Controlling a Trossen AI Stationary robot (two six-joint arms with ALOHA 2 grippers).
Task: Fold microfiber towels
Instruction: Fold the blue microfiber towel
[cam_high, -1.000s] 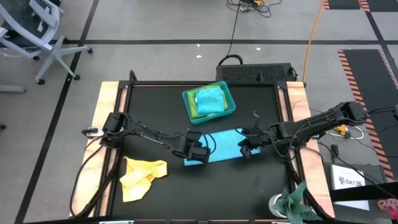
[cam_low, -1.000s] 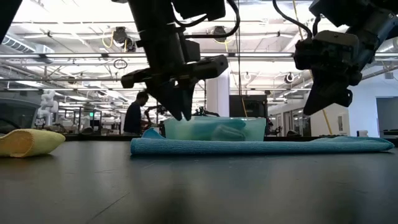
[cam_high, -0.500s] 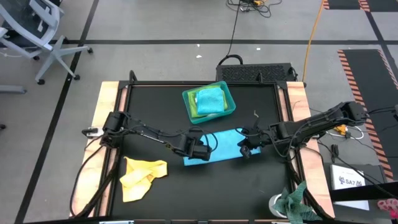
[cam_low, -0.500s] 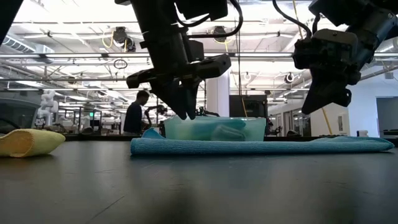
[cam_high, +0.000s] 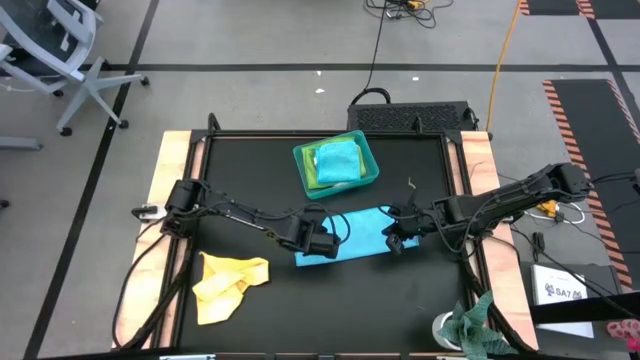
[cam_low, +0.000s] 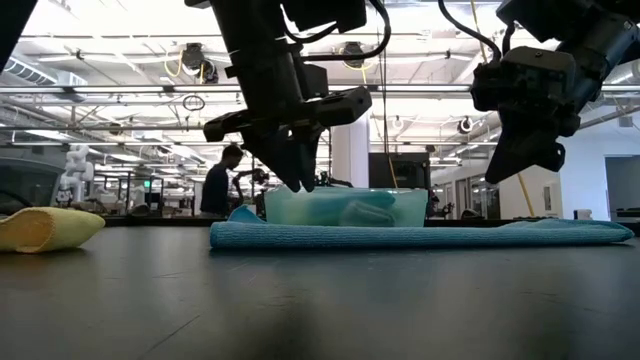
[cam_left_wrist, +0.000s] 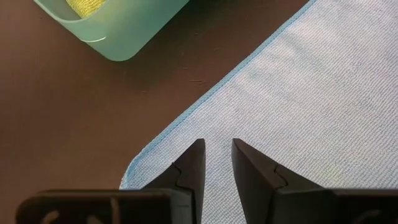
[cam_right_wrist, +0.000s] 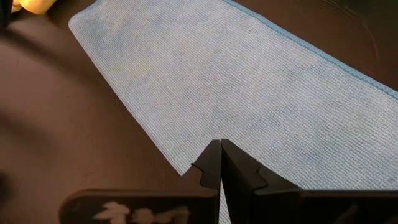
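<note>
Over the last second the left gripper (cam_low: 297, 183) has stayed almost still above the blue towel's left end; in the last half second nothing moved. The towel lay flat and unchanged throughout, so no fold has been made in this interval, and my reading is that the arms are lining up for the next fold.

The blue towel lies spread in a long strip just below the table's middle, at about 5 o'clock from the green tray (cam_high: 336, 166), which sits toward 12 o'clock and holds 2 folded towels, 1 turquoise (cam_high: 338, 160) over 1 yellow-green. A crumpled yellow towel (cam_high: 225, 285) waits at about 8 o'clock, well apart from the strip.

The left gripper hangs above the towel's 9 o'clock end with its 2 fingers (cam_left_wrist: 189, 171) a narrow gap apart, holding nothing; in the low view its tips are clear of the cloth. The right gripper (cam_low: 515, 160) hangs above the 3 o'clock end, its fingers pressed together, empty and also off the cloth.
</note>
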